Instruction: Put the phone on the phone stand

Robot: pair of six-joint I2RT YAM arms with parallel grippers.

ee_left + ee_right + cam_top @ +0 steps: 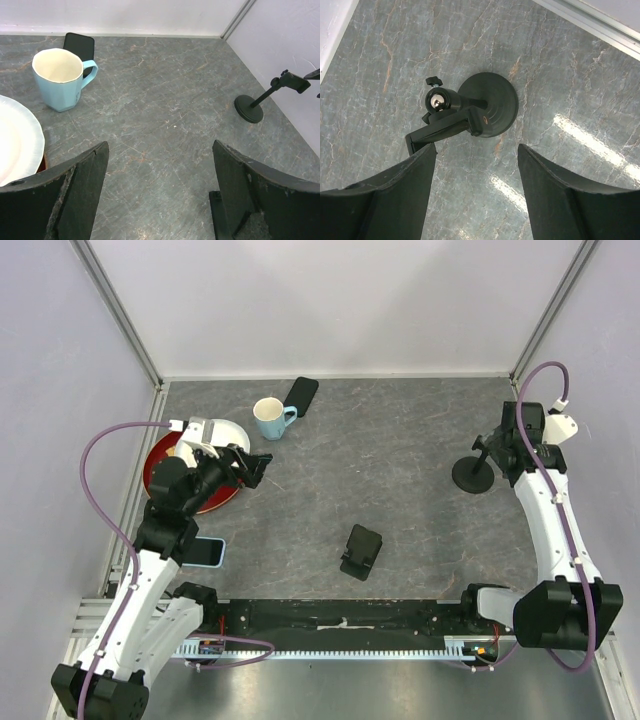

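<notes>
We see the left fingers (80, 195) spread wide, with only bare desk (400, 440) between them; they pinch nothing. They hang above the left part of the desk, beside a white plate (15, 140) that sits on a red dish (160, 458). Past the plate a light-blue mug (59, 80) stands upright, its handle turned to the right. The phone (302, 395), black, lies flat on the desk just behind the mug, near the far wall. Its near end is close to the mug handle, and we cannot tell whether the two touch.

The right fingers (395, 200) are likewise spread and grip nothing. They hover over the round-base stand (490, 102) at the right side of the desk. It has a black disc foot, a short stem, a ball joint with a small knob, and a clamp arm at the top. In the right wrist view the clamp arm reaches toward the finger on the left of that view, yet stays apart from both fingers.

Toward the near edge, around the middle of the desk, we find a small black folding stand (361, 552), well apart from the phone and from both sets of fingers.

Close beside the left arm, near the left front corner, lies a flat black slab with a light-blue rim and rounded corners, partly hidden by the arm. We cannot tell what it is.
</notes>
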